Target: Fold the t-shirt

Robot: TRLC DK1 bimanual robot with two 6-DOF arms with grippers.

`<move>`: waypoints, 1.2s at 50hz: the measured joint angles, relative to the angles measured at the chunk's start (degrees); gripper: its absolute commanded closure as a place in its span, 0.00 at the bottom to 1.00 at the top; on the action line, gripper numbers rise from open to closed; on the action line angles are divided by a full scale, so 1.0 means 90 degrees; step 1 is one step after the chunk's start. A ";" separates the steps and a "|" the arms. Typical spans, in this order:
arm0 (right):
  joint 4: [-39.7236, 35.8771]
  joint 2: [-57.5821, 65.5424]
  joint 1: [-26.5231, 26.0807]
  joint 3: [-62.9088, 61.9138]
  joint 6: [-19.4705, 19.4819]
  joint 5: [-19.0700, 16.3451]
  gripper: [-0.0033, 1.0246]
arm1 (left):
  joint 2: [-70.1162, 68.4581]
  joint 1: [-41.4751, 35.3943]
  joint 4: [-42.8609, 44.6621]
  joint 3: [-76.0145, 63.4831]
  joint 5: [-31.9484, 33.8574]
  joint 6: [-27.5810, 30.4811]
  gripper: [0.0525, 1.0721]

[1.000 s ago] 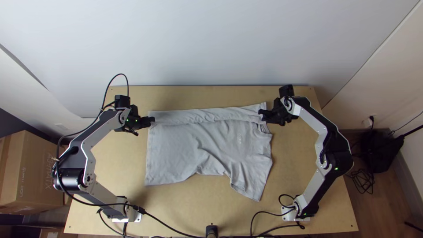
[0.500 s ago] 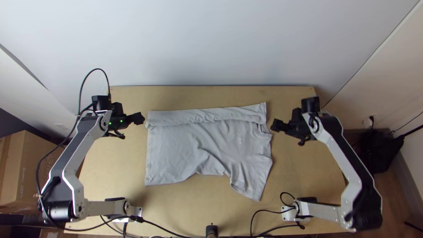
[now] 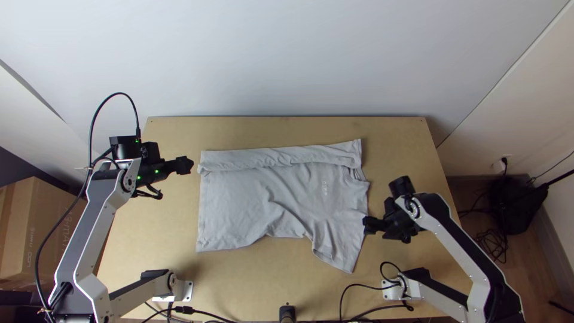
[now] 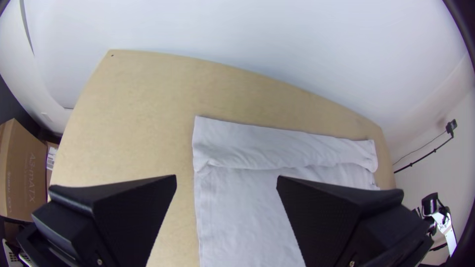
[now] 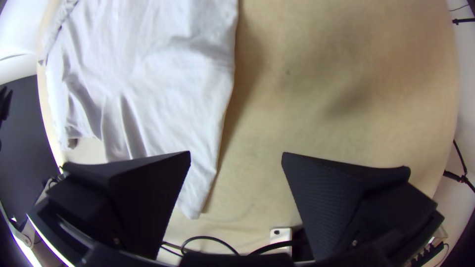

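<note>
Has the t-shirt (image 3: 281, 197) lying on the surface (image 3: 269, 130) with a strip folded over along the far side; holds the left claw (image 3: 188, 165) wide near the strip's left end, the right claw (image 3: 366, 225) wide at the right edge

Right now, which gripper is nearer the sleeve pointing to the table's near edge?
The right gripper, on the same side of the t-shirt as that sleeve; the left gripper is off the opposite side, by the folded strip.
</note>
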 measured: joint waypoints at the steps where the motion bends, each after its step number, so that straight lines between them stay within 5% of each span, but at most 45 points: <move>1: 0.0012 0.0000 0.0085 -0.0056 0.0039 0.0000 0.24 | -0.0015 -0.0012 -0.0002 0.0000 0.0002 0.0000 0.04; 7: 0.0153 0.0002 0.0566 -0.0279 0.0243 0.0000 0.25 | -0.0124 -0.0029 -0.0097 0.0000 0.0002 0.0000 0.04; 13: 0.0459 0.0107 0.0850 -0.0425 0.0384 -0.0005 0.41 | -0.0216 -0.0034 -0.0146 0.0000 0.0002 0.0000 0.04; 27: 0.0950 0.0474 0.1265 -0.0563 0.0578 -0.0177 0.42 | -0.0350 -0.0085 -0.0658 0.0000 0.0000 0.0406 0.04; 31: 0.0979 0.0573 0.1333 -0.0563 0.0617 -0.0311 0.64 | -0.0413 -0.0221 -0.1035 -0.0034 0.0000 0.0840 0.04; 41: 0.1093 0.0646 0.1430 -0.0658 0.0634 -0.0505 0.96 | -0.0614 -0.0644 -0.1848 -0.0607 -0.0097 0.1933 0.04; 51: 0.1175 0.0644 0.1430 -0.0695 0.0631 -0.0522 0.97 | -0.0622 -0.1647 -0.2766 -0.1168 -0.1494 0.2722 0.05; 60: 0.1171 0.0556 0.1353 -0.0695 0.0631 -0.0522 0.97 | -0.0561 -0.1909 -0.2970 -0.1545 -0.1678 0.3092 0.06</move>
